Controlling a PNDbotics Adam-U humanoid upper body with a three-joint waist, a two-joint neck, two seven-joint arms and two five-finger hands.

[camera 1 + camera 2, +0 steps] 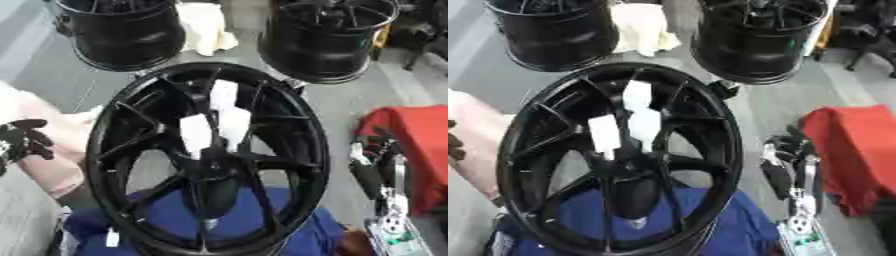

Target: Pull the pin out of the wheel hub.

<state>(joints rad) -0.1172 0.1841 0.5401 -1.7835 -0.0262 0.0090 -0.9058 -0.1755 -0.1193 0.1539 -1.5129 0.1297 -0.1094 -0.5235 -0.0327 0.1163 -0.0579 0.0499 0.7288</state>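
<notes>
1. At centre, the black wheel hub [210,160] stands on blue cloth [262,225], white pieces [214,127] on its spokes.
2. Left hand [22,140] curled, empty, at left edge.
3. Right hand [785,167] right of hub; fingers unclear.

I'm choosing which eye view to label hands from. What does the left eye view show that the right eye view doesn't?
Only the left eye view shows the left hand well, fingers curled, holding nothing, left of the wheel hub; the right eye view catches just a dark sliver of it at its left edge. Both eye views show the right hand away from the frame edge. Both show three white pins at the hub's centre, untouched.
</notes>
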